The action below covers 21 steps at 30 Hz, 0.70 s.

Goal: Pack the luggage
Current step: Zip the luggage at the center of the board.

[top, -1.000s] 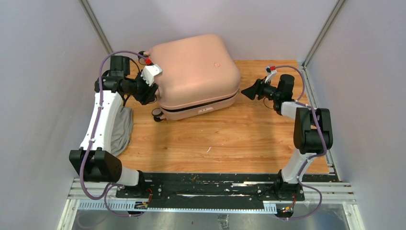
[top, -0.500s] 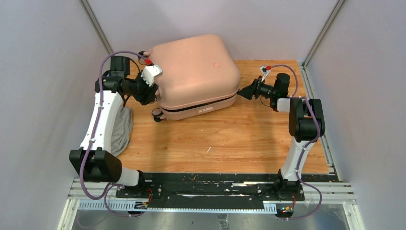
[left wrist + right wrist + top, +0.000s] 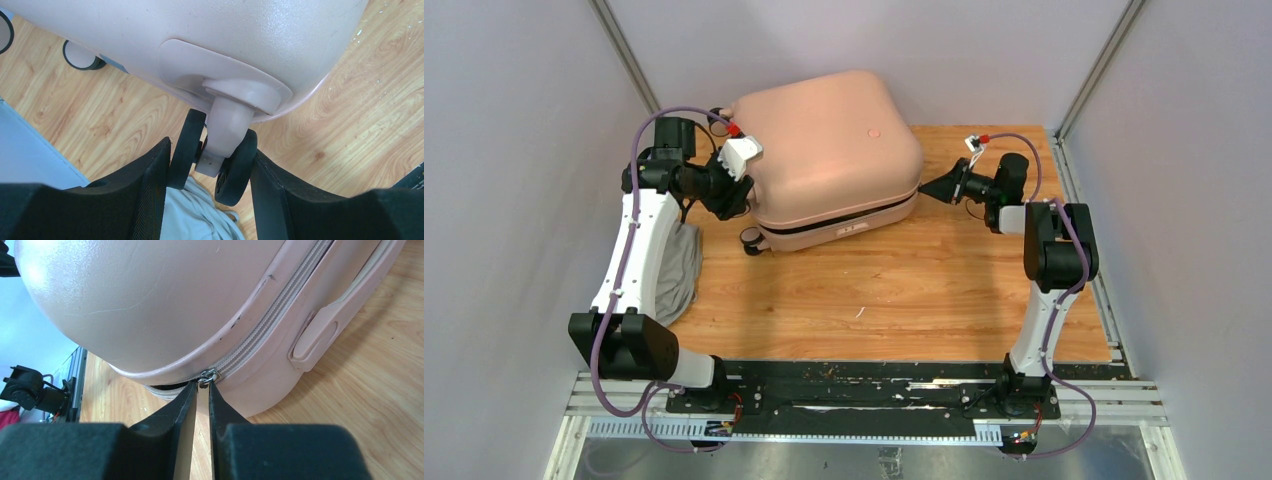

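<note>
This is a robotics lab, set up as an enclosed test cell rather than a home or shop. Two robot arms, the left arm [image 3: 646,250] and the right arm [image 3: 1056,262], are bolted to a black base plate [image 3: 864,392]. The plate sits on bare aluminium rails [image 3: 824,432] at the 6 o'clock edge of a wooden desk [image 3: 904,290]. Plain pale wall panels [image 3: 514,150] close the desk in at 9, 12 and 3 o'clock. Metal posts [image 3: 624,55] join the panels at 11 and 1 o'clock. Purple cables [image 3: 674,110] run exposed along both arms down to loose wiring at their bases. A white module [image 3: 742,155] with red connectors rides on the left wrist.
</note>
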### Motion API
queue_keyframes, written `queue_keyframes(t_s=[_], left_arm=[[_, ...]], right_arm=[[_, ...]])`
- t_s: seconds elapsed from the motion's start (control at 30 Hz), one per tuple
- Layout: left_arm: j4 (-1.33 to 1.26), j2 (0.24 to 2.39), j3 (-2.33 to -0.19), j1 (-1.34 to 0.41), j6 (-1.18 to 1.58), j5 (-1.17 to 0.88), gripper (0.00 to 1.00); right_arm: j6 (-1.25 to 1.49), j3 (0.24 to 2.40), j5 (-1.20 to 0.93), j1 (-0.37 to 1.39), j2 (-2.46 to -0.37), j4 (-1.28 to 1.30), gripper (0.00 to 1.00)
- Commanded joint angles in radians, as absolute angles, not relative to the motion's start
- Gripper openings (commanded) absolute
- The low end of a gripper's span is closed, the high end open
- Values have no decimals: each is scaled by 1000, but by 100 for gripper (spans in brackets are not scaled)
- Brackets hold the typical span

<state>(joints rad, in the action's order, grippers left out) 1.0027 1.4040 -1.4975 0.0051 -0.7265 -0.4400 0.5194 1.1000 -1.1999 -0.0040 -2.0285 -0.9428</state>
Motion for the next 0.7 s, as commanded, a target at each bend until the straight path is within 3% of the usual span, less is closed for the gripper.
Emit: queue_keyframes(t_s=[0.0, 0.1, 0.23, 0.4, 0.67], left_arm=[[976, 1358, -1542, 24, -690, -413, 0], [975, 1354, -1540, 25, -692, -408, 0], [977, 1349, -1542, 25, -694, -406, 0], [976, 1344, -1540, 25, -691, -406, 0], [977, 1343, -1548, 25, -689, -405, 0]], right_arm=[[582, 1080, -1240, 37, -2036, -1040, 17], [593, 1083, -1247, 38, -2035, -1042, 23], [582, 1081, -1250, 38, -2028, -1024, 44], [546, 1078, -1254, 38, -2028, -977, 50], [373, 1094, -1206, 45, -2018, -771, 50]])
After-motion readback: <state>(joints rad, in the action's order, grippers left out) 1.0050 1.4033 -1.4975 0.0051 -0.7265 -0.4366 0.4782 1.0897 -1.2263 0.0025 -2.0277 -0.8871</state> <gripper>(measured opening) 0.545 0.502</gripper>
